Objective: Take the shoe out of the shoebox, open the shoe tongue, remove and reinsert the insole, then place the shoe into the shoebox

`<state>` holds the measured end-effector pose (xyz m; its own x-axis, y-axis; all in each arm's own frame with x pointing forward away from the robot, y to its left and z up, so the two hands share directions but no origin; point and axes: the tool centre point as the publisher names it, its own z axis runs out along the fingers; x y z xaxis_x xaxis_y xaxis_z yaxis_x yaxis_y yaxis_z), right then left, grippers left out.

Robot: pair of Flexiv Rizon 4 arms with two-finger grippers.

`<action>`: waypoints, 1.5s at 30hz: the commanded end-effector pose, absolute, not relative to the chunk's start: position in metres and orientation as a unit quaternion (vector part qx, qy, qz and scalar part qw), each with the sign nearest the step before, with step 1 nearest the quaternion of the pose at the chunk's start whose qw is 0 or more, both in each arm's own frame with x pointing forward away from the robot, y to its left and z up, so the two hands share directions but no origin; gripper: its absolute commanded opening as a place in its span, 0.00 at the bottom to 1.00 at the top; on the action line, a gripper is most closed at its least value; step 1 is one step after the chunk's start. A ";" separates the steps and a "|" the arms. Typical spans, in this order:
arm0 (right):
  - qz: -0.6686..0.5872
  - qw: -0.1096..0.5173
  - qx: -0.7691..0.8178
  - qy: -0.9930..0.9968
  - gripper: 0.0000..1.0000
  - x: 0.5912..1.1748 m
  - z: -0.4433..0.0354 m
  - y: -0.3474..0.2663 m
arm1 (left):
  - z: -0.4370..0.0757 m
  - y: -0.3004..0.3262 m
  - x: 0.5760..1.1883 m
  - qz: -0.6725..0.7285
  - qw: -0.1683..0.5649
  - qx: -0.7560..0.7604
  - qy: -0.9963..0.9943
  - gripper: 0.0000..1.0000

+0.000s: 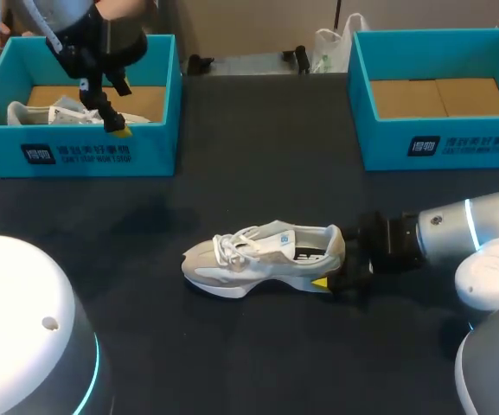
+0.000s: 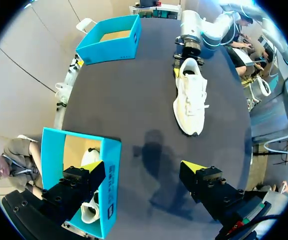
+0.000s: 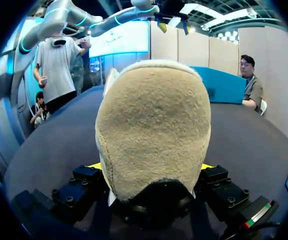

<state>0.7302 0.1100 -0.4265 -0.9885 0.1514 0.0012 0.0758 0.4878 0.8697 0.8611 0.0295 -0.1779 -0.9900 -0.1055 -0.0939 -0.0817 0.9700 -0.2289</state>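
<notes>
Our right gripper (image 1: 339, 264) clamps the heel of the shoe (image 1: 262, 255), which lies mid-table (image 1: 232, 173), toe pointing left. Our left gripper (image 2: 144, 166) hangs wide open (holding nothing) over the far-left shoebox (image 1: 102, 154).

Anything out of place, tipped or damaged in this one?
Nothing stands out. The shoe stands upright on the table, its heel held in the right pincer. A second shoe lies inside the left shoebox. The right shoebox looks intact.
</notes>
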 end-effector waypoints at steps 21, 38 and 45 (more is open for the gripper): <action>0.501 0.038 0.066 0.862 0.00 0.728 -0.427 0.112 | -0.170 -0.038 0.841 -0.103 0.064 -0.458 0.881 1.00; 0.501 0.038 0.066 0.862 0.00 0.728 -0.427 0.112 | -0.203 -0.108 0.803 -0.076 0.028 -0.596 0.799 1.00; 0.501 0.038 0.066 0.862 0.00 0.728 -0.427 0.112 | -0.224 -0.133 0.792 -0.055 0.044 -0.634 0.770 1.00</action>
